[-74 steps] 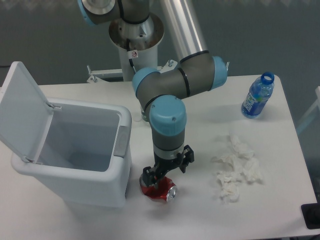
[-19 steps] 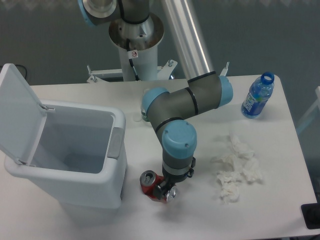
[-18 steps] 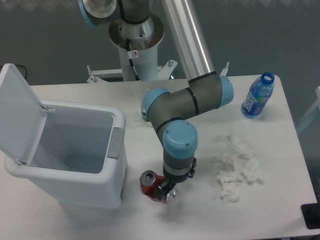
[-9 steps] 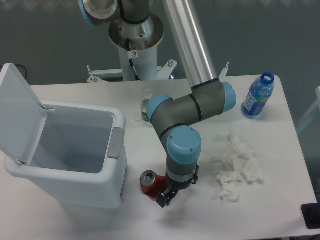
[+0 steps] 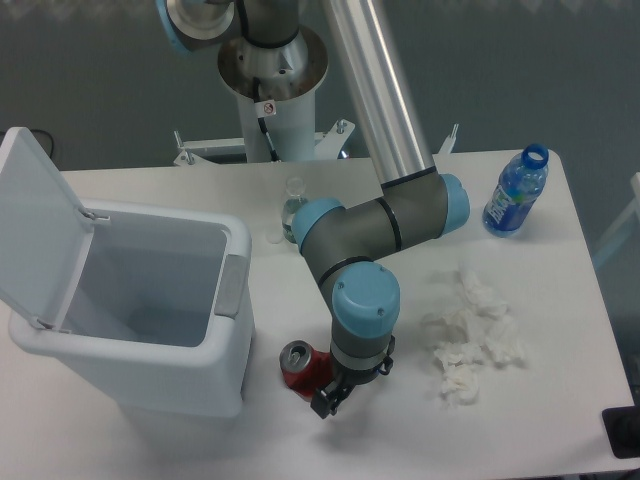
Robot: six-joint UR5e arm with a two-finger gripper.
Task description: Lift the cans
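Gripper low at table, right beside can; jaw gap hidden (held or not, cannot tell). Can sits near table's front edge, beside bin. Risk: off-centre contact on crushed side slips, can skids toward bin wall.

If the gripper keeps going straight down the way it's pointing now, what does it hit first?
Most likely the table. The gripper points down at bare tabletop just right of the red can; a finger may graze the can's side, but depth is unclear from this one view.
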